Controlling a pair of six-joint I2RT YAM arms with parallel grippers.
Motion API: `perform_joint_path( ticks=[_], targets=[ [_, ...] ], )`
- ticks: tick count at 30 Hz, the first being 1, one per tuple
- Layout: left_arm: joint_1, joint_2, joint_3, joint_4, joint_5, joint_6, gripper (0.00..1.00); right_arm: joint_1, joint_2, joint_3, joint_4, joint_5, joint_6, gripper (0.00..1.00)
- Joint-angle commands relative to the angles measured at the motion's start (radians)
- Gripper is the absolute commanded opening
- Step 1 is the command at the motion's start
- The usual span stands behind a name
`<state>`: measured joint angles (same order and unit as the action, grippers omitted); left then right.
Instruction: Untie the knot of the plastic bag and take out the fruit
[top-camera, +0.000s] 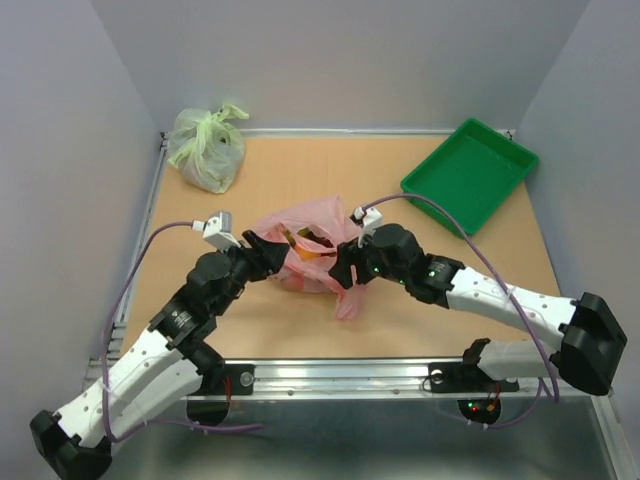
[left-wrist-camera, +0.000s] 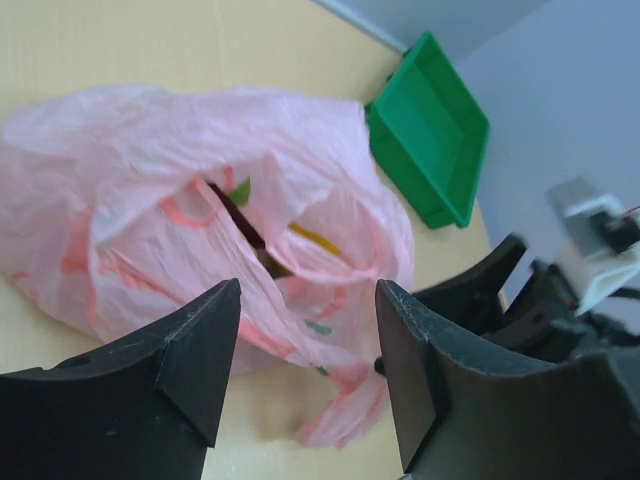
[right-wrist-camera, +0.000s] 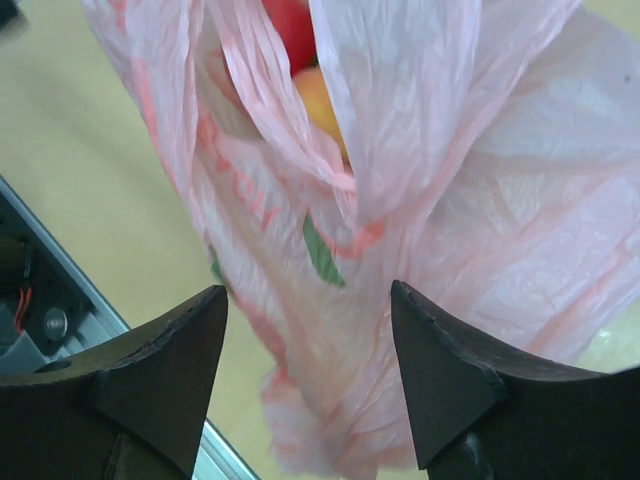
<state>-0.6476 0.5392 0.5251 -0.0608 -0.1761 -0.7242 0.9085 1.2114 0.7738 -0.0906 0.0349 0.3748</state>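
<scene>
The pink plastic bag (top-camera: 300, 225) lies mid-table with its mouth gaping open. No tied knot shows; a loose pink tail (top-camera: 346, 300) hangs toward the near edge. Fruit shows through the opening: an orange one (right-wrist-camera: 318, 100) and a red one (right-wrist-camera: 290, 20) in the right wrist view, and an orange patch (top-camera: 312, 252) from above. My left gripper (top-camera: 266, 252) is open at the bag's left side, and the bag (left-wrist-camera: 150, 190) lies beyond its fingers (left-wrist-camera: 205, 350). My right gripper (top-camera: 346, 268) is open at the bag's right side, with pink plastic (right-wrist-camera: 330, 340) showing between its fingers (right-wrist-camera: 440, 370).
A pale green tied bag (top-camera: 207, 148) sits at the far left corner. A green tray (top-camera: 470, 172) stands at the far right and also shows in the left wrist view (left-wrist-camera: 430, 140). A metal rail (top-camera: 340, 375) runs along the near table edge.
</scene>
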Motion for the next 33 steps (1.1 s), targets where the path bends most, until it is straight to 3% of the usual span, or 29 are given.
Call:
perform_joint_path(
  ticks=[1,5,9,15,19,22,25,27,29,31,33],
  targets=[
    [-0.102,0.115,0.004,0.013,-0.104,-0.087,0.66,-0.003,0.045,0.132,-0.021,0.068,-0.091,0.73],
    [-0.158,0.172,-0.01,0.044,-0.259,-0.145,0.65,-0.002,0.091,0.18,-0.034,0.149,-0.157,0.78],
    [-0.168,0.284,-0.019,0.096,-0.263,-0.167,0.66,-0.002,0.126,0.212,-0.034,0.198,-0.197,0.79],
    [-0.179,0.366,-0.065,0.226,-0.261,-0.219,0.68,-0.002,0.221,0.177,-0.032,0.088,-0.192,0.79],
    [-0.181,0.412,-0.111,0.257,-0.298,-0.253,0.65,0.01,0.246,0.105,-0.012,0.022,-0.149,0.79],
    [-0.181,0.416,-0.148,0.276,-0.313,-0.274,0.53,0.023,0.229,0.084,-0.006,0.014,-0.148,0.79],
    [-0.181,0.409,-0.171,0.25,-0.324,-0.284,0.19,0.02,0.209,0.082,-0.008,0.199,-0.155,0.78],
    [-0.181,0.392,-0.18,0.23,-0.319,-0.285,0.03,0.009,0.218,0.099,-0.008,0.294,-0.162,0.75],
    [-0.181,0.375,-0.2,0.199,-0.309,-0.294,0.0,-0.019,0.253,0.12,-0.009,0.368,-0.152,0.68],
    [-0.179,0.34,-0.223,0.178,-0.296,-0.296,0.0,-0.097,0.305,0.172,-0.009,0.375,-0.139,0.47],
    [-0.181,0.308,-0.238,0.161,-0.287,-0.294,0.0,-0.131,0.342,0.195,-0.009,0.379,-0.132,0.33]
  ],
)
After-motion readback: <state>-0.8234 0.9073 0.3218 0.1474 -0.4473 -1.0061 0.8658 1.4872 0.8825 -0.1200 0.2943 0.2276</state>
